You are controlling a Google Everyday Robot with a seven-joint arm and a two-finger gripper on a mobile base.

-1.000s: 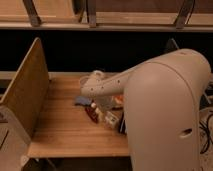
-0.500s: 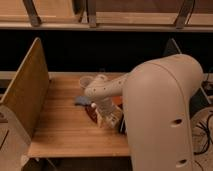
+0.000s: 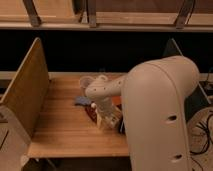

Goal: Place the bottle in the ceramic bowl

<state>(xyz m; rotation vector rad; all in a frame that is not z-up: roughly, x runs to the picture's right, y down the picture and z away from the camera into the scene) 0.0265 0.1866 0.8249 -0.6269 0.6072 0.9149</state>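
Note:
My gripper [image 3: 108, 121] hangs from the white wrist over the middle of the wooden table [image 3: 60, 125], low above its surface. A sliver of the orange-brown ceramic bowl [image 3: 116, 102] shows just right of the wrist; the arm hides most of it. The bottle is hidden from this view; I cannot tell where it is. The large white arm segment [image 3: 160, 110] fills the right of the view and covers the table's right half.
A translucent plastic cup [image 3: 86, 82] stands behind the wrist. A blue flat item [image 3: 82, 101] and a thin dark red object [image 3: 93, 113] lie left of the gripper. A wooden side wall [image 3: 25, 95] rises at the left edge; a shelf rail runs above.
The wrist and elbow have dropped slightly lower toward the table and the big arm segment has swung a little left. The objects on the table have not moved.

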